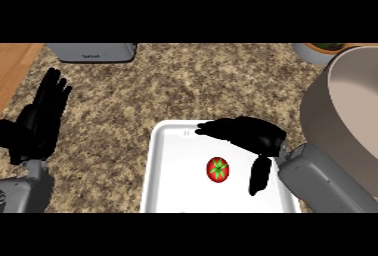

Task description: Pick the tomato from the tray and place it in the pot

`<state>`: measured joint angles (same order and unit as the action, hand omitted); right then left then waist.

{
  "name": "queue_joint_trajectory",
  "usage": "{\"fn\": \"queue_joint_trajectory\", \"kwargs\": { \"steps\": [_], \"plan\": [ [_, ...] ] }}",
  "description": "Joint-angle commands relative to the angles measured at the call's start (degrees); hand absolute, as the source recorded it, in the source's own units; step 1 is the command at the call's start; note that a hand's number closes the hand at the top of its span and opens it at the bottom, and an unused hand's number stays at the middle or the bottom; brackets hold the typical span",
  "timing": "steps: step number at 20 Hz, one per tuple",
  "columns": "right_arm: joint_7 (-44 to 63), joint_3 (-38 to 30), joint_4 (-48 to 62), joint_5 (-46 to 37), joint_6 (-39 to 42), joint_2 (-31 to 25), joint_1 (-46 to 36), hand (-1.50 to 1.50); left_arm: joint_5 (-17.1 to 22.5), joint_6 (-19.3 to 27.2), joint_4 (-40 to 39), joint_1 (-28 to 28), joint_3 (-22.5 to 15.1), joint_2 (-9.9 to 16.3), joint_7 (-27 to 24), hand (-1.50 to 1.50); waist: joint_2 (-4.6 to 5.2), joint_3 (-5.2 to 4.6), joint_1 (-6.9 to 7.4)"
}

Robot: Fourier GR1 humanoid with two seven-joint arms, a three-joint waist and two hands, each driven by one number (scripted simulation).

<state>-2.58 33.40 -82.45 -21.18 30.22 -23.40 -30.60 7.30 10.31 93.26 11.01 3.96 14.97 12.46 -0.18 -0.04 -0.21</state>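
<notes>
Hovering over the white tray, the right hand holds its fingers relaxed and empty above the tomato. The grasp seems not yet made; next it must lower, close, then carry rightward to the pot. The left hand is held open above the table.

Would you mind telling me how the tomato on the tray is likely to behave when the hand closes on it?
The tomato looks round and smooth, so it may roll across the flat white tray if nudged. It looks small beside the right hand, so probably light. Its glossy skin might slip between the fingers.
</notes>
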Motion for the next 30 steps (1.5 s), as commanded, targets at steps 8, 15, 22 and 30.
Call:
{"fn": "queue_joint_trajectory", "kwargs": {
  "steps": [8, 15, 22, 30],
  "plan": [
    [7.33, 2.24, -3.44, -12.16, 1.16, 7.53, 7.75, -1.50, -1.91, -0.12, 0.63, 1.65, 0.04, -1.83, 2.27, 0.00, 0.13, 0.04, 0.15],
    [0.08, -2.32, 2.27, -19.98, -0.38, 8.59, 9.11, -1.50, -2.23, -2.63, -0.86, -0.75, 2.09, -2.35, -1.77, 0.00, 0.17, 0.04, 0.31],
    [-5.86, -4.27, 14.51, -25.70, -4.05, 13.59, 4.29, -1.50, -3.15, -3.99, 0.09, -2.03, 1.45, -3.22, -2.75, 0.00, 0.27, 0.05, 0.65],
    [-4.18, -6.14, 11.24, -30.72, -2.55, 16.12, 9.80, -1.50, -2.90, -4.22, 1.86, -0.99, 3.67, -3.06, 0.75, 0.00, 0.16, 0.04, 0.31]
  ]
}}
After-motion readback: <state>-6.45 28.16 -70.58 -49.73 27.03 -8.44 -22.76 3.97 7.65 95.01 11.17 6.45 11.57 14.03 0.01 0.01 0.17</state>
